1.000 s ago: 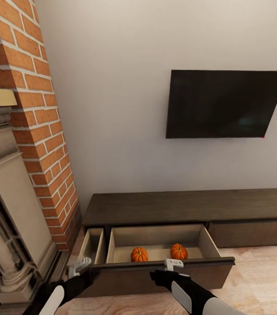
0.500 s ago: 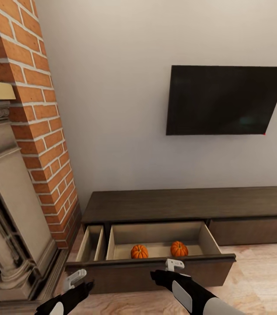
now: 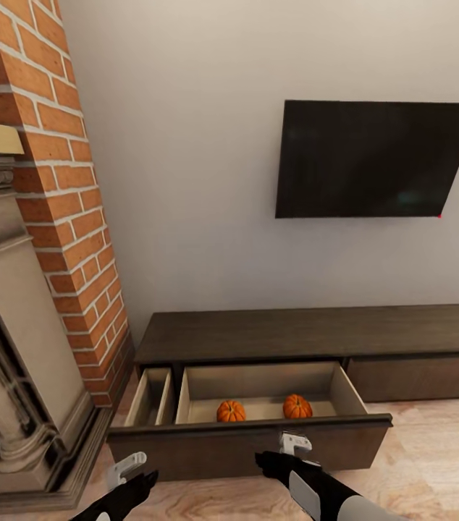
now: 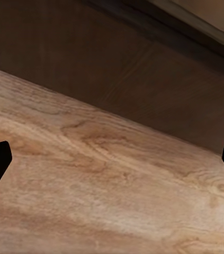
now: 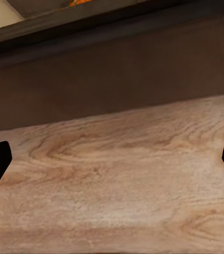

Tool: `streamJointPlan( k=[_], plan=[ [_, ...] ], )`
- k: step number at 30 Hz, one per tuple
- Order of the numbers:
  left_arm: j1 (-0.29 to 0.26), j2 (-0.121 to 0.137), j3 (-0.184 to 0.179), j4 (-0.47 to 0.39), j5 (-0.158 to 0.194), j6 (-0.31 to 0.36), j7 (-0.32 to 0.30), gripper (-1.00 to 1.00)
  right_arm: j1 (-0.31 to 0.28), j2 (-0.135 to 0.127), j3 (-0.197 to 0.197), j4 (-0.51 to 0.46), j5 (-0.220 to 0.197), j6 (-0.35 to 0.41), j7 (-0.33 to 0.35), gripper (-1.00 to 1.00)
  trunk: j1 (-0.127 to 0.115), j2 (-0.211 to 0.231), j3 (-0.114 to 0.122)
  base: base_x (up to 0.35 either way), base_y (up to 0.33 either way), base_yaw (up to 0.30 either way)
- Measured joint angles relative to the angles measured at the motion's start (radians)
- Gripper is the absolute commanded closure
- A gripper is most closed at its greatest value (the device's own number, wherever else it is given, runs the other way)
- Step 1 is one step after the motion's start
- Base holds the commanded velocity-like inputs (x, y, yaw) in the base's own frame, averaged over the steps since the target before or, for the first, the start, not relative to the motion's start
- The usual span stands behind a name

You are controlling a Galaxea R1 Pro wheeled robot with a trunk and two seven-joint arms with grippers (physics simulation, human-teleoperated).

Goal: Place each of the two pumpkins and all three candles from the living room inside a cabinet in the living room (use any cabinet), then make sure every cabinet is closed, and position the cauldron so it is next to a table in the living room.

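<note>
Pumpkins (image 3: 231,411) (image 3: 297,407) both sit in the open drawer (image 3: 262,396) of the cabinet (image 3: 316,334), lower centre of the head frame, well apart from each other, so I judge that part done. Candles and cauldron I can't spot here, so I count them as left to do. Drawer is pulled out, and a narrow one (image 3: 150,398) to its left is out too; both need shutting before the end.

My left gripper (image 3: 128,469) is at the bottom left of the frame, low over the floor (image 3: 432,449), just in front of the drawer front and apart from it. My right gripper (image 3: 295,445) is bottom centre, right up at the drawer front below the right pumpkin; contact I can't confirm. Both wrist views have dark fingertips at opposite edges with bare floor between, so both sets of fingers are spread wide, holding nothing. Brick fireplace (image 3: 48,217) at left, TV (image 3: 374,159) upper right.
</note>
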Motion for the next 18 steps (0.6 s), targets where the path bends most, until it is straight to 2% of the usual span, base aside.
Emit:
streamJointPlan(
  k=[10,14,18],
  plan=[
    [0.0,0.0,-0.002,0.0,-0.003,-0.002,0.0,-1.0,-0.001,-0.005,-0.001,0.028,0.001,-0.042,0.001,-1.0,0.038,-0.07,-0.031,0.0,0.0,0.0],
    [0.0,0.0,-0.016,0.0,-0.003,-0.013,0.0,-1.0,0.0,-0.002,-0.002,0.046,0.002,-0.128,-0.004,-1.0,0.054,-0.098,-0.044,0.0,0.0,0.0],
    [0.0,0.0,-0.032,0.0,-0.004,-0.08,0.001,-1.0,-0.001,0.003,-0.001,0.105,0.002,-0.236,-0.006,-1.0,0.069,-0.126,-0.056,0.0,0.0,0.0]
  ],
)
